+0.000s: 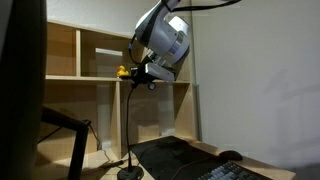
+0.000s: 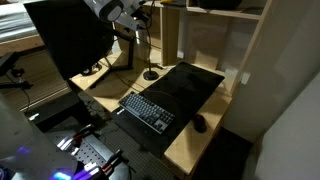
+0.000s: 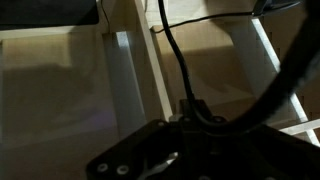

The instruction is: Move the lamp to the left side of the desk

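Since I cannot tell if the gripper (image 1: 148,74) clasps the lamp (image 1: 134,125) stem beneath it, I confirm hold first, then open the gripper high above the worktop (image 2: 192,145).

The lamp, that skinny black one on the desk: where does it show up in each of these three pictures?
Exterior view: the lamp stands left of centre, its base at the bottom edge.
Exterior view: the lamp stands in the upper middle.
Wrist view: a thin dark line from top centre may be its stem; cannot tell it from a cable.
Shared landmark: the wooden shelf unit behind it.
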`<state>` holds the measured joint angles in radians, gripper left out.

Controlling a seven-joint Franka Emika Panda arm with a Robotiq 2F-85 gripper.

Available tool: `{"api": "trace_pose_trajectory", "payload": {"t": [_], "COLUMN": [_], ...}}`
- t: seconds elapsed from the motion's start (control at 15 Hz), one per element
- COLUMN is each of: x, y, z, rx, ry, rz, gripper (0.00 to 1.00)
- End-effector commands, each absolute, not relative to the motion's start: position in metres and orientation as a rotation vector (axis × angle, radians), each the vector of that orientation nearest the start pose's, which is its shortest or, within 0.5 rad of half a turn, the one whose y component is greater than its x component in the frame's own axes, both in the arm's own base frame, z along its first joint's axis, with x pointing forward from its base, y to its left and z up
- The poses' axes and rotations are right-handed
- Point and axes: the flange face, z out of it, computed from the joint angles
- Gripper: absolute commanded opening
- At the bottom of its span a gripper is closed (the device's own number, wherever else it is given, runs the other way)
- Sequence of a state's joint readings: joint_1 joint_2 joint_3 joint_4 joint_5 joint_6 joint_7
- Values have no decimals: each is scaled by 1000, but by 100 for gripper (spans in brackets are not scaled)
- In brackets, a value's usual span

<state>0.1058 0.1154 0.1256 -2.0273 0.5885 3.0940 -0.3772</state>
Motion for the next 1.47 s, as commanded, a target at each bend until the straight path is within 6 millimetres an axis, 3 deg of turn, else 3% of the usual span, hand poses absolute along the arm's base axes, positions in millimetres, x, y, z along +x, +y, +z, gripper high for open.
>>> {"api": "trace_pose_trajectory", "payload": {"t": [0.0, 0.2, 0.27, 0.33, 0.4, 0.73, 0.8, 0.93, 1.0, 1.2, 1.4], "x": [607, 605, 603, 602, 600, 589, 578, 562, 559, 543, 525], "y": [81, 77, 74, 71, 68, 68, 62, 64, 51, 6, -48], "z": [482, 486, 489, 492, 499, 529, 548, 557, 572, 617, 634], "rx": [-2594, -2588, -2602, -2606, -2607, -2607, -2607, -2612, -2639, -2749, -2837], "ry": [57, 75, 54, 51, 39, -62, -91, -145, -145, -100, -25], "rz": [-1330, -1337, -1334, -1342, -1338, -1228, -1173, -1038, -992, -1036, -1106], "gripper": [2, 2, 8, 35, 36, 72, 78, 91, 98, 100, 100]}}
